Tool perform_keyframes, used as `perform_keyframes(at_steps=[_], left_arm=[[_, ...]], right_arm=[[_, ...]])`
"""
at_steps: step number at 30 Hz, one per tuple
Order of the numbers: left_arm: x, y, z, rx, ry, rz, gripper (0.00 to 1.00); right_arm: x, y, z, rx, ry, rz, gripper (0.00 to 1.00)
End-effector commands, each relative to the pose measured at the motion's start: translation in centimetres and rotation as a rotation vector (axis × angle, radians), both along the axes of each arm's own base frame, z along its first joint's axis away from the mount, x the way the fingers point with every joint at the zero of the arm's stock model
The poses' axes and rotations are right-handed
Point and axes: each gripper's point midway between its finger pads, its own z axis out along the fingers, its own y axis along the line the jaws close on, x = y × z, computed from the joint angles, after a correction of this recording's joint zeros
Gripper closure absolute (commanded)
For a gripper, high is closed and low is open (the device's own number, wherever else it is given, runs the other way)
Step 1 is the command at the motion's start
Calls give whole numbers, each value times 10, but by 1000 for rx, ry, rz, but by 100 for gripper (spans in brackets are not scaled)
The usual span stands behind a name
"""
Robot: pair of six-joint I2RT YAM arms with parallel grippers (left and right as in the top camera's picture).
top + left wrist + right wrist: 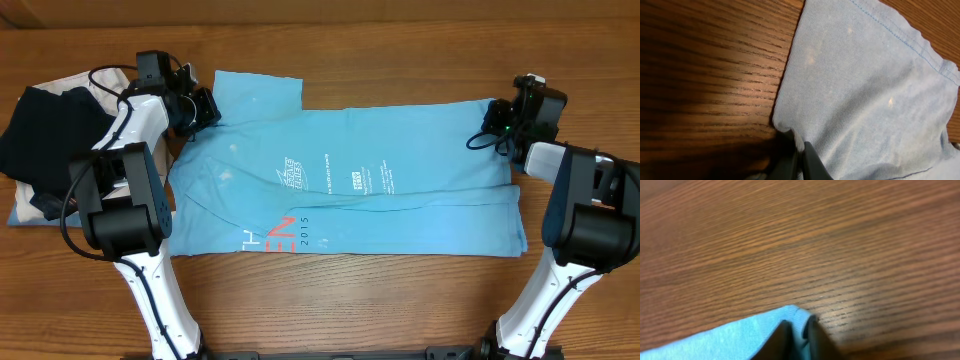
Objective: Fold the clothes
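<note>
The light sky-blue T-shirt lies spread across the table, partly folded lengthwise, its white and orange-red lettering showing near the middle and front left. My left gripper is shut on the shirt's far left edge; the left wrist view shows the cloth pinched between the fingers. My right gripper is closing on the shirt's far right corner; the right wrist view shows the blue corner between the fingers.
A black garment lies on a beige folded garment at the left edge of the wooden table. Both arm bases stand at the front.
</note>
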Motion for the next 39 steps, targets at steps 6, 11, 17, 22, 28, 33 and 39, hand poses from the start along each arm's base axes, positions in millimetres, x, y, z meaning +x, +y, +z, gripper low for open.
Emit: perform_keyframes(at_steps=[6,11,17,22,28,33,39], left_arm=[[-4,-1,-6,-19,26,9,96],[3,2,27,-28,-43,8,96],[-1,0,75,-21,-98,0,96],[-18,1,103,-19,-83,5,96],[-38,11,122,-17,-49,32,96],[-62,27,127,-26,22,72,96],[-94,39,113,7,158,82,96]], right_arm=[[4,-11,-2,-35,7,-43,95],[2,-22,11,-20,38,-67,96],[-2,-23,54,-16,58,-71,96],[-25,-34,91,-52,104,-132,96],[-63,-48,114,-86,194,-209,96],[-100,-46,106,-66,332,-224,96],[-134,-36,86,-36,497,-216,96]])
